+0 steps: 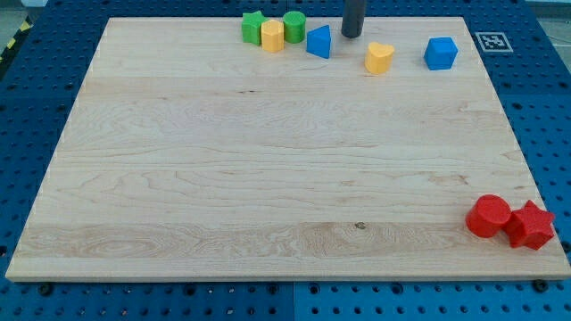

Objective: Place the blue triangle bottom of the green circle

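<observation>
- Nearest the camera, at the view's bottom right corner of the tabletop (pixel 268 178), a red cylinder (pixel 488 216) and a red star (pixel 532 225) sit touching, the star close to the right edge.
- Pale wood grain covers the tabletop; it rests on a blue perforated base (pixel 27 107) that shows on all sides, and a black-and-white marker tag (pixel 492 41) lies on that base just off the top right corner.
- Along the top edge, from the view's left: a green star (pixel 253 27), a yellow hexagon (pixel 272 37) touching it, and the green circle (pixel 294 27) touching the yellow one.
- Just right of that cluster stands the blue triangle (pixel 319 42), beside the green circle and slightly lower in the view, not directly beneath it.
- My tip (pixel 351 35) stands just right of the blue triangle and a little higher in the view, with a narrow gap between them; as a bare rod, this tool clasps nothing.
- Further right lie a yellow heart (pixel 379 57) and then a blue cube (pixel 441 53), apart from each other.
- Below the top row, broad bare wood stretches from the left edge across to the red pair.
</observation>
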